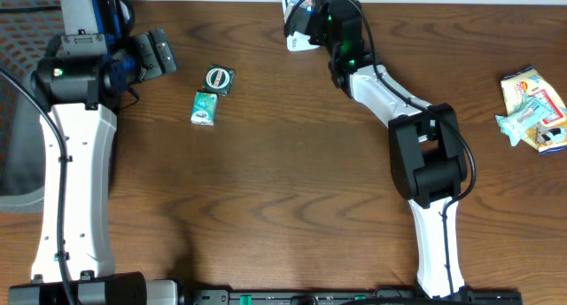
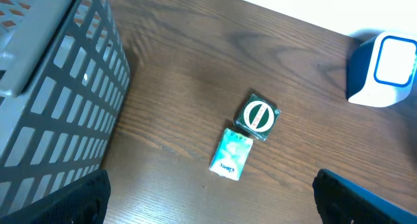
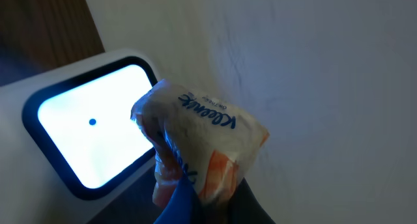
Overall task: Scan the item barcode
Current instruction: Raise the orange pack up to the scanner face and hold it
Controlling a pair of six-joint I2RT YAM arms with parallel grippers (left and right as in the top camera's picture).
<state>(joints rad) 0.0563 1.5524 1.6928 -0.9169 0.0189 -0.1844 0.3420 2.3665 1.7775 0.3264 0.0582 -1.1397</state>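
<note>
My right gripper [image 3: 194, 199] is clamped on the Kleenex pack [image 3: 202, 139], a soft, crinkly plastic packet in white and orange. It sits just above my fingertips, close before the scanner [image 3: 78, 146], whose rounded window glows white. I judge that the scan is in hand. Next I must turn the barcode, which I cannot see, towards the window. My left gripper [image 2: 212, 201] stands wide apart and holds nothing.

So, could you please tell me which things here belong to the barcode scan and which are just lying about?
In the job: Kleenex pack, gripped by the right gripper; scanner, its lit window beside the pack.
Lying about: green mint pack; dark round-logo box; snack packets; grey basket; left gripper, open and holding nothing.
</note>
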